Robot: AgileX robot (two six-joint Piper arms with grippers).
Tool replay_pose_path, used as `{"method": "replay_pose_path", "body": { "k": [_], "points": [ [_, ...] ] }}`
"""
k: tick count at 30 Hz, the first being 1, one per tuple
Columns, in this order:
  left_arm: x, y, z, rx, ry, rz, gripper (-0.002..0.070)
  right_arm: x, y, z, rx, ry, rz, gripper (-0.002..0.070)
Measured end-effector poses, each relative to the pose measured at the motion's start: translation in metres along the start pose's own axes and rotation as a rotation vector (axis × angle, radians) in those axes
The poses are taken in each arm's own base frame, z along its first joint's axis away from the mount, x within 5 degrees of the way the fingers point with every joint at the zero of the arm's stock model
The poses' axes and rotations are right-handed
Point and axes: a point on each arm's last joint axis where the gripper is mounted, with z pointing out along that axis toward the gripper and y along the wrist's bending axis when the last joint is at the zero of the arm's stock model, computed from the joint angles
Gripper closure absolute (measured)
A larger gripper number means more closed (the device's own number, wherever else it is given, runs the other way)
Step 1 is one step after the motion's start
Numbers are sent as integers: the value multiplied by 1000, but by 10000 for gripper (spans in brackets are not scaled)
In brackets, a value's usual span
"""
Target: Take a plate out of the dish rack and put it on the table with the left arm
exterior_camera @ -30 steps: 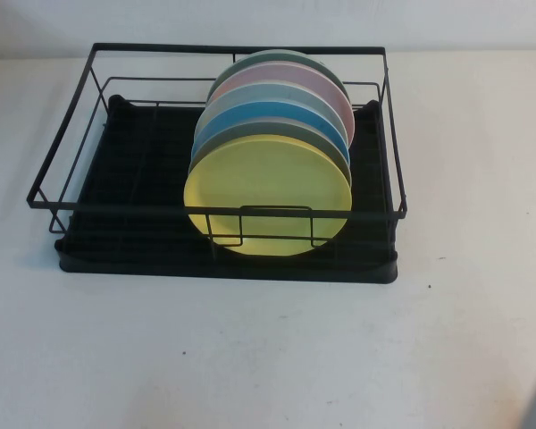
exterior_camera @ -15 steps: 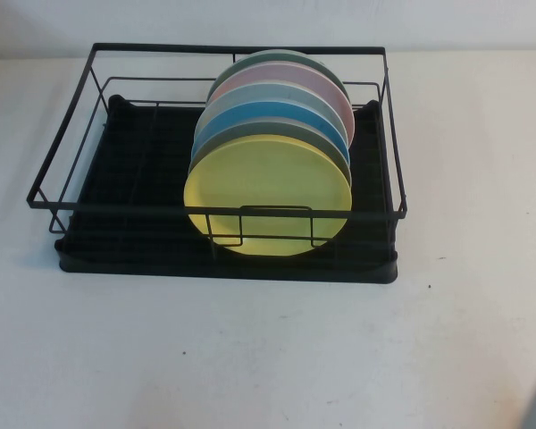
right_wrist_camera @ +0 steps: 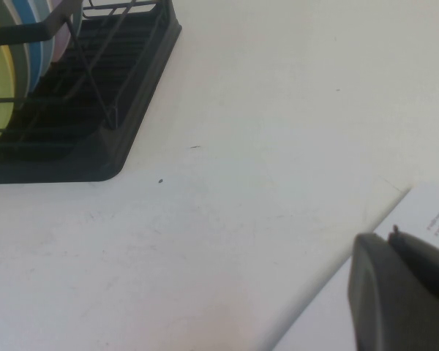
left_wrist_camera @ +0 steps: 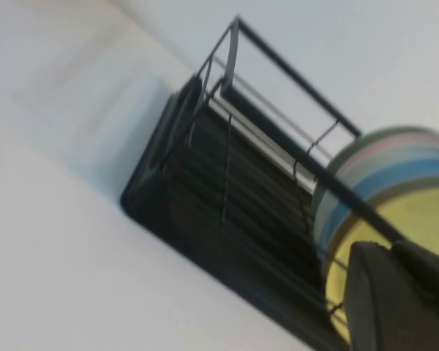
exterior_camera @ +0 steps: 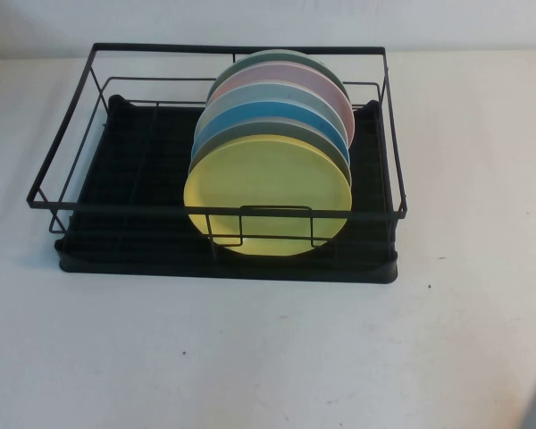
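Observation:
The pale-yellow plate (exterior_camera: 268,192) stands on edge at the front of a row of plates in the right half of the black wire dish rack (exterior_camera: 125,179), which sits at the back of the white table (exterior_camera: 250,357). Neither arm shows in the high view. In the left wrist view my left gripper (left_wrist_camera: 394,248) is shut and empty. It hovers off the rack's (left_wrist_camera: 227,205) front left side, apart from the yellow plate (left_wrist_camera: 424,219). In the right wrist view my right gripper (right_wrist_camera: 390,235) is shut and empty, over the table to the right of the rack (right_wrist_camera: 124,88).
Behind the yellow plate stand a grey-blue plate (exterior_camera: 277,130), a bright blue plate (exterior_camera: 272,114) and several more. The rack's left half holds nothing. A printed white sheet (right_wrist_camera: 432,216) lies on the table by my right gripper.

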Motion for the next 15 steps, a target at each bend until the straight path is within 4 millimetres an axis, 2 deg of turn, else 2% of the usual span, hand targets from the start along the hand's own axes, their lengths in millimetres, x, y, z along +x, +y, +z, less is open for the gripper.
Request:
{"method": "replay_pose_path", "body": {
  "k": [10, 13, 15],
  "points": [
    [-10, -1, -1, 20, -113, -161, 678, 0, 0, 0, 0, 0, 0, 696],
    [-5, -4, -1, 29, -23, -167, 678, 0, 0, 0, 0, 0, 0, 696],
    [-8, -15, -3, 56, 80, -88, 678, 0, 0, 0, -1, 0, 2, 696]
  ]
}}
